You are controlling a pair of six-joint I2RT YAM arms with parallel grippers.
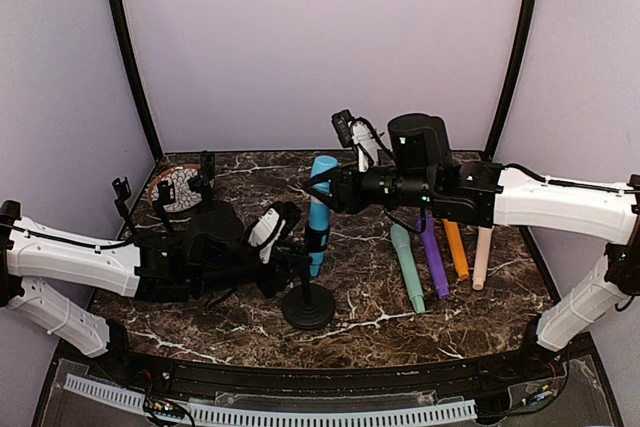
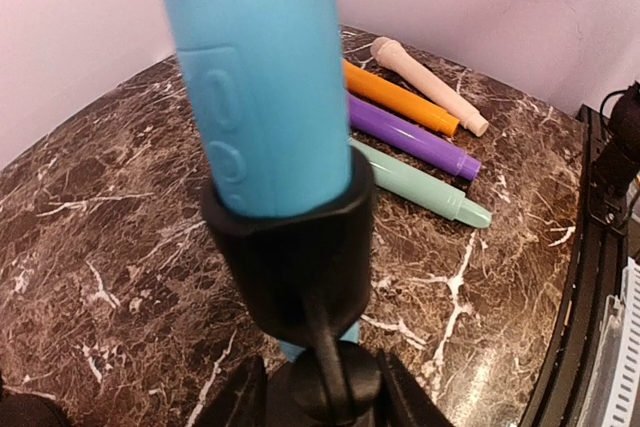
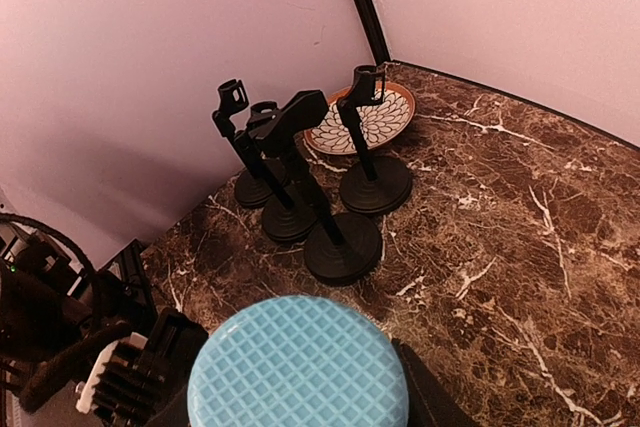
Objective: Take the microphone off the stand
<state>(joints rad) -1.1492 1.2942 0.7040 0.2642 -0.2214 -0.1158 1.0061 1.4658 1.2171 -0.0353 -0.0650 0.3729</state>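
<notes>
1. Near the front edge of the marble table (image 1: pixel 240 332) sits the round black base of the stand (image 1: pixel 308 309), its stem rising to a black clip (image 2: pixel 290 257).
2. The left gripper (image 1: pixel 290 237) reaches in from the left. Its fingers (image 2: pixel 238 399) press against either side of the stand's stem just under the clip, closed on it with no gap showing.
3. The blue microphone (image 1: pixel 320 202) stands nearly upright in the clip – seated, lower end poking out beneath.
4. The right gripper (image 1: pixel 331 187) comes from the right at the microphone's upper part; in the right wrist view its fingers (image 3: pixel 425 392) hug both sides of the mesh head, clamped on it.
5. To the right, four loose microphones lie side by side: teal (image 1: pixel 407 267), purple (image 1: pixel 433 257), orange (image 1: pixel 455 249), beige (image 1: pixel 482 257).
6. Far left – four empty stands (image 3: pixel 343 245) cluster by a patterned plate (image 3: pixel 395 107).
</notes>
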